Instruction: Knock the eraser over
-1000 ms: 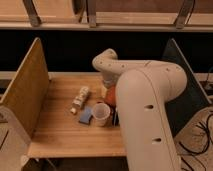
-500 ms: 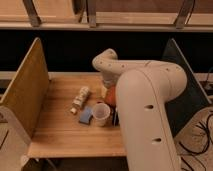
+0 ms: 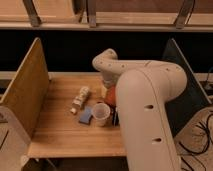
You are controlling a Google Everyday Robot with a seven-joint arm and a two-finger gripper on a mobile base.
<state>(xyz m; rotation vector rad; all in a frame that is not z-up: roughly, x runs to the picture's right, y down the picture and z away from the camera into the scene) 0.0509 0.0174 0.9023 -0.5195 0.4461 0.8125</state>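
Observation:
A small dark upright block, the eraser [image 3: 116, 118], stands just right of the white cup [image 3: 100, 114] near the middle of the wooden table [image 3: 60, 135]. My white arm covers most of it. The arm bends at the back [image 3: 106, 62] and reaches down to the gripper [image 3: 108, 91], which is low over the table behind the cup and eraser, next to a red-orange object [image 3: 111, 96].
A flat blue-grey pad [image 3: 85, 116] lies left of the cup. A pale bottle [image 3: 80, 99] lies on its side further left. A wooden side panel [image 3: 22, 92] stands at the left and a dark panel [image 3: 187, 70] at the right. My arm covers the table's right half.

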